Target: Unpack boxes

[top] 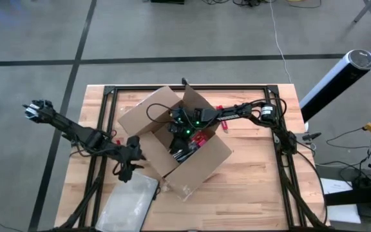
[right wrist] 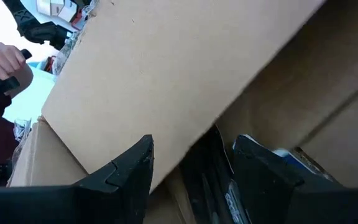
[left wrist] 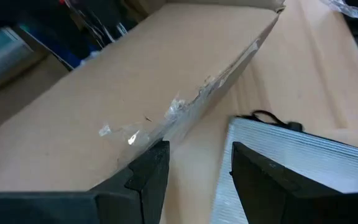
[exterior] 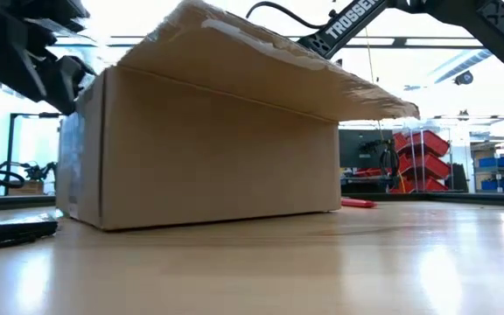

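1 cardboard box (top: 172,132) flaps raised, right gripper (top: 184,136) inside, jaws spread, left gripper (top: 129,169) at its edge, jaws parted.

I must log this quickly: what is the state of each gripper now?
Left gripper: open, empty, beside the cardboard box.
Right gripper: open, inside the box, holding nothing.

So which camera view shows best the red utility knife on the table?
The high view: the red utility knife lies on the wooden table beside the open cardboard box, near the right arm. The low view shows only a thin red sliver past the box. Neither wrist view shows it.
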